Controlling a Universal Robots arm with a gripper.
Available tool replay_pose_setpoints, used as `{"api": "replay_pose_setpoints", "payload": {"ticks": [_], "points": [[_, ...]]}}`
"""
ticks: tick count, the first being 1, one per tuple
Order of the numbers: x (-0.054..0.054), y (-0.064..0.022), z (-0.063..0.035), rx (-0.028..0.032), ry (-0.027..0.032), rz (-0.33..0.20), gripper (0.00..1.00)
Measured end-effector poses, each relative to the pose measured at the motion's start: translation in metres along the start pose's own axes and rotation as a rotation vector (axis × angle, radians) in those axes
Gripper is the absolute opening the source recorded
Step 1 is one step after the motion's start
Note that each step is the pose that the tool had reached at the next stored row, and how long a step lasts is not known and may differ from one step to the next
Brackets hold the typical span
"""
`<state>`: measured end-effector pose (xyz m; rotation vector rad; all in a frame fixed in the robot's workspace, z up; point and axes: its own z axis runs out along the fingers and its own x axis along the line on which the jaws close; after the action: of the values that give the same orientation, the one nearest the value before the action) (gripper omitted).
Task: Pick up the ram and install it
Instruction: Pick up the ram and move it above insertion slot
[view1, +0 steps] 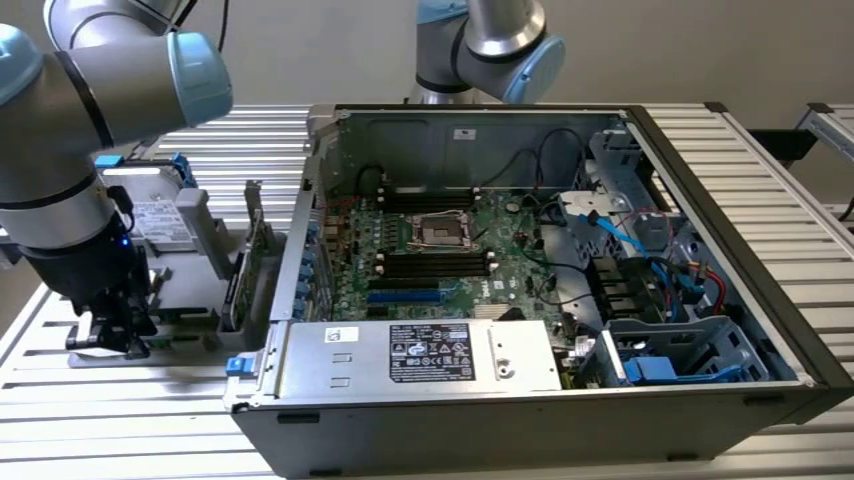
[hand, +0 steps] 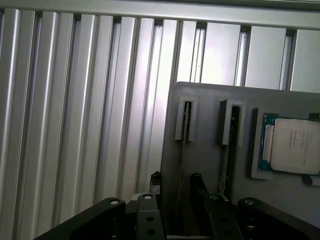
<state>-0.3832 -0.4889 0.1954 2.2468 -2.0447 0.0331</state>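
The tool (hand: 176, 178) hangs low over a grey holder (hand: 205, 100). Its two black fingers (hand: 155, 186) stand released, with a clear gap between them and nothing clamped. In the wrist view the fingers straddle the line of a narrow slot (hand: 180, 131) cut into the holder, one finger on each side, and bare grey surface shows between the tips.

The ram (hand: 187, 116) appears in that slot as a thin dark strip seen edge-on, upright. Neither finger can be seen touching it. From this angle its green face and its chips cannot be made out. A second slot (hand: 231, 131) runs just beside the first, and beyond that a processor chip (hand: 296, 145) lies flat in its own recess of the holder.

In the exterior view the tool (view1: 114, 345) sits at the end of the arm (view1: 60, 170), down on the holder (view1: 180, 343). The holder rests on the ribbed metal tabletop (view1: 134, 400), at the exterior view's left of the open computer case (view1: 534, 420). A green expansion card (view1: 244, 270) stands upright between the tool and the case. The motherboard (view1: 461, 250) lies exposed inside the case, well apart from the tool.
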Motion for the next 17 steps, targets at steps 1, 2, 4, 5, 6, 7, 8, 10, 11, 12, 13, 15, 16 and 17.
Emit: {"api": "replay_pose_setpoints", "payload": {"ticks": [1,2,4,5,6,7,8,10,11,12,13,15,16,17], "points": [[-0.0001,-0.0001,0.0006,0.0003,-0.0002,0.000,0.36],[-0.0002,-0.0002,0.0016,0.0005,-0.0003,0.000,0.36],[-0.0005,-0.0009,0.0037,0.0003,-0.0002,0.000,0.36],[-0.0006,-0.0013,0.0046,0.0003,-0.0002,0.000,0.36],[-0.0007,-0.0014,0.0049,0.0003,-0.0002,0.000,0.36],[-0.0006,-0.0014,0.0048,0.0002,-0.0001,0.000,0.36],[-0.0006,-0.0014,0.0048,0.0002,-0.0001,0.000,0.36],[-0.0006,-0.0014,0.0049,0.0002,-0.0001,0.000,0.36],[-0.0006,-0.0014,0.0049,0.0002,-0.0001,0.000,0.36],[-0.0006,-0.0014,0.0049,0.0002,-0.0002,0.000,0.36],[-0.0006,-0.0014,0.0049,0.0003,-0.0002,0.000,0.36],[-0.0006,-0.0014,0.0049,0.0003,-0.0002,0.000,0.36],[-0.0006,-0.0014,0.0049,0.0003,-0.0002,0.000,0.36],[-0.0006,-0.0014,0.0049,0.0003,-0.0002,0.000,0.36]]}}
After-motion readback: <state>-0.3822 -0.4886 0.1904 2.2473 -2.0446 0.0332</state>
